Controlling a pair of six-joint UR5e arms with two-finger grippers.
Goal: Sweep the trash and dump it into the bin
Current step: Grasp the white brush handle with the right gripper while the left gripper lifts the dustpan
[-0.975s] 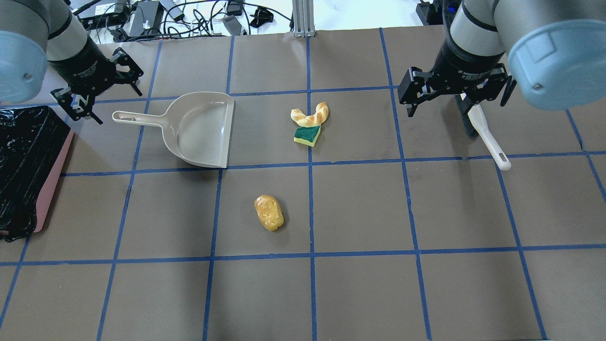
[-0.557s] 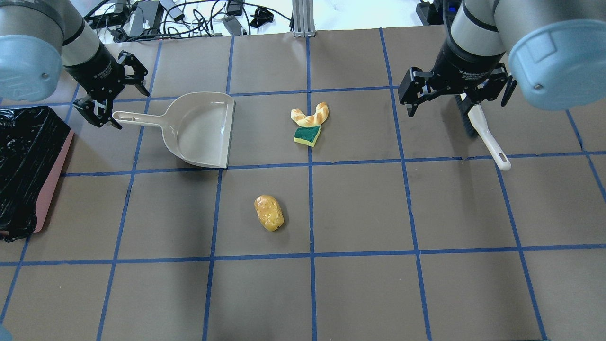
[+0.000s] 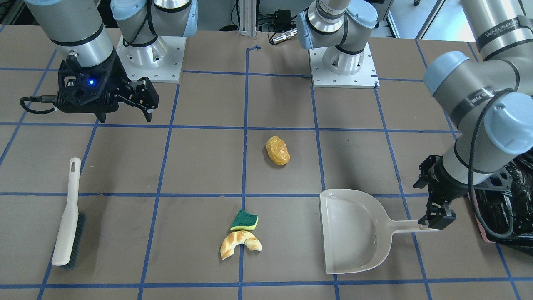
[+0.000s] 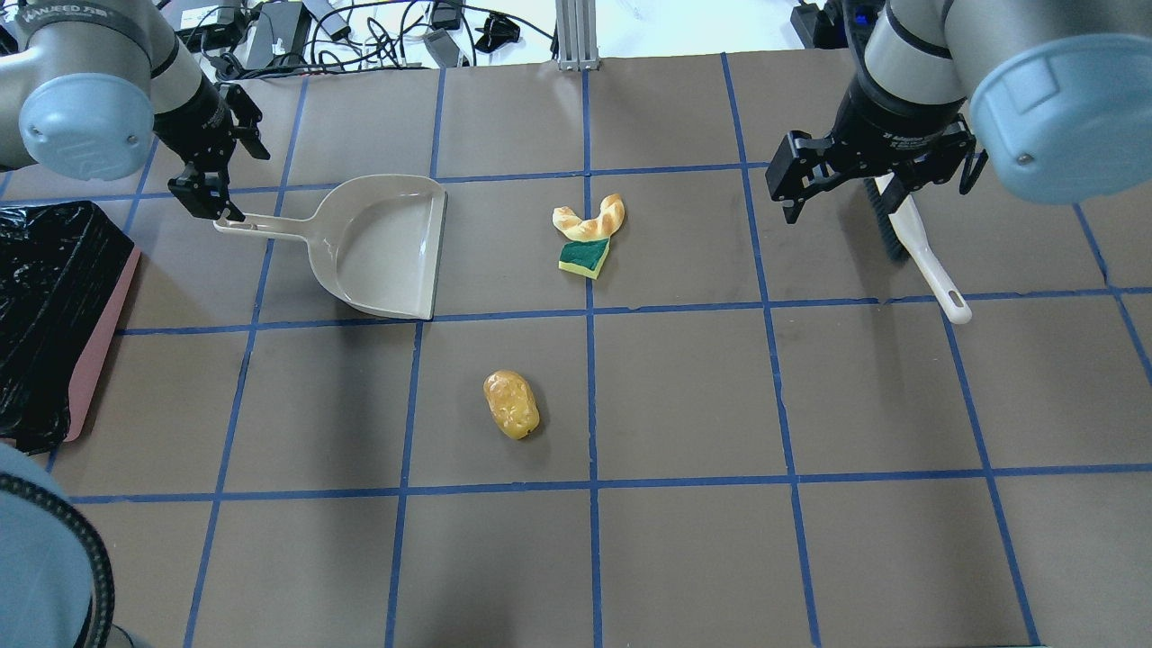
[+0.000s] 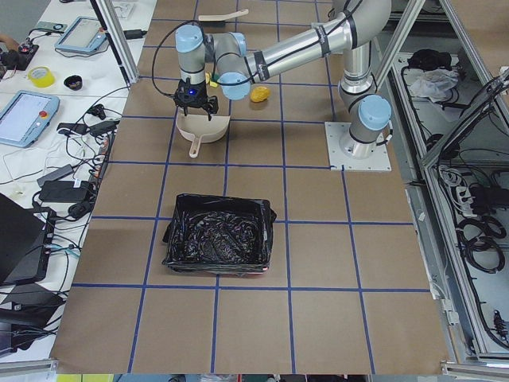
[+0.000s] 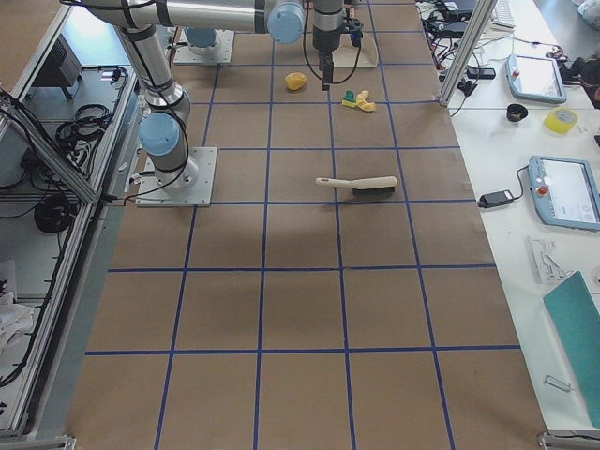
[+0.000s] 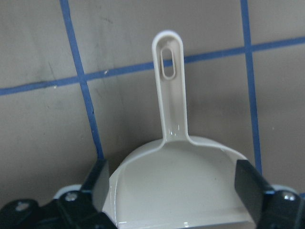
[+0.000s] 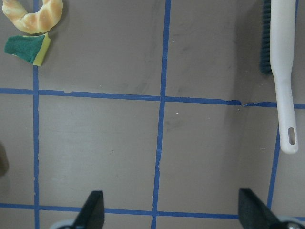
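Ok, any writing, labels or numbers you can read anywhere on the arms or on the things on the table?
"WANJEED": white letters on a black band around the left arm.
White print on the black wrist of the right arm: too small to read.
Print on a second band lower on the left arm: blurred, unreadable.
Dustpan, brush, bin: no writing visible.

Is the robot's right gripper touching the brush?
Apart. The front-facing view shows the right gripper open and hanging away from the brush, with bare table between them.
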